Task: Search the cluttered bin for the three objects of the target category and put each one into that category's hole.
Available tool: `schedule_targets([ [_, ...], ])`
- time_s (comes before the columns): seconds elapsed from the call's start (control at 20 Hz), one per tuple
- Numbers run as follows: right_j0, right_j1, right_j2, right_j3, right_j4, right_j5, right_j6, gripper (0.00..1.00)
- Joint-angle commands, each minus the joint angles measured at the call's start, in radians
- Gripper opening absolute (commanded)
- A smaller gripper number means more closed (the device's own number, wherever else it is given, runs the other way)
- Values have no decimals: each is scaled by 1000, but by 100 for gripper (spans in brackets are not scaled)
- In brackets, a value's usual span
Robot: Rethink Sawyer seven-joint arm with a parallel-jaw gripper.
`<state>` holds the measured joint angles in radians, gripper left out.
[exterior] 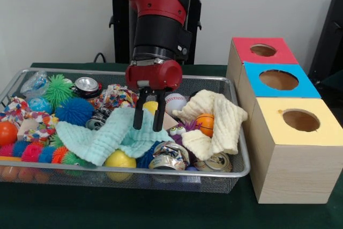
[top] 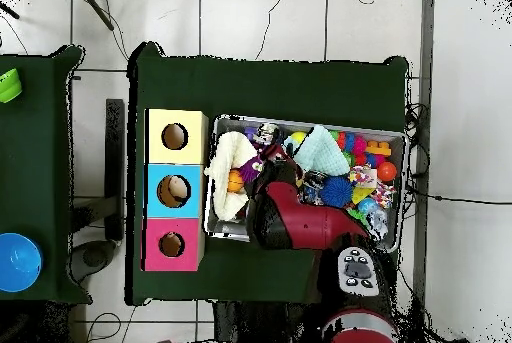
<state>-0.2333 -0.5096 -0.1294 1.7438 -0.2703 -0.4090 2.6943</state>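
Observation:
The wire mesh bin (exterior: 214, 174) is full of clutter and also shows in the overhead view (top: 300, 119). My gripper (exterior: 149, 112) hangs open and empty in the bin's middle, its fingertips (exterior: 138, 124) just over a pale green cloth (exterior: 102, 138). A small yellow thing (exterior: 151, 105) lies behind the fingers; I cannot tell whether it is a duck or a ball. A purple toy with big eyes (exterior: 179, 131) peeks out right of the gripper. No tiger shows. The red-surround hole (exterior: 263, 50) tops the far box, and shows overhead (top: 171, 245). The arm (top: 290, 221) hides the gripper overhead.
Blue-topped (exterior: 278, 80) and yellow-topped (exterior: 300, 120) boxes stand beside the red one. In the bin lie a cream cloth (exterior: 220, 119), crushed cans (exterior: 168, 156), a yellow ball (exterior: 119, 160), a baseball (exterior: 175, 102), a small basketball (exterior: 205, 123) and spiky balls (exterior: 74, 111).

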Motion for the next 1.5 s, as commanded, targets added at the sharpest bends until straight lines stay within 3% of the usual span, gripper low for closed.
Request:
schedule_targets([
  [0.05,-53,56,129,43,-46,64,82,100],
  [0.35,-45,150,93,0,-49,116,15,100],
  [0.5,-23,219,32,-43,-23,201,-34,100],
  [0.7,-12,280,-12,-99,-33,215,-70,100],
  [1.25,-18,328,-62,-180,-93,290,-112,100],
  [1.5,-8,313,-86,-176,-107,394,-129,100],
])
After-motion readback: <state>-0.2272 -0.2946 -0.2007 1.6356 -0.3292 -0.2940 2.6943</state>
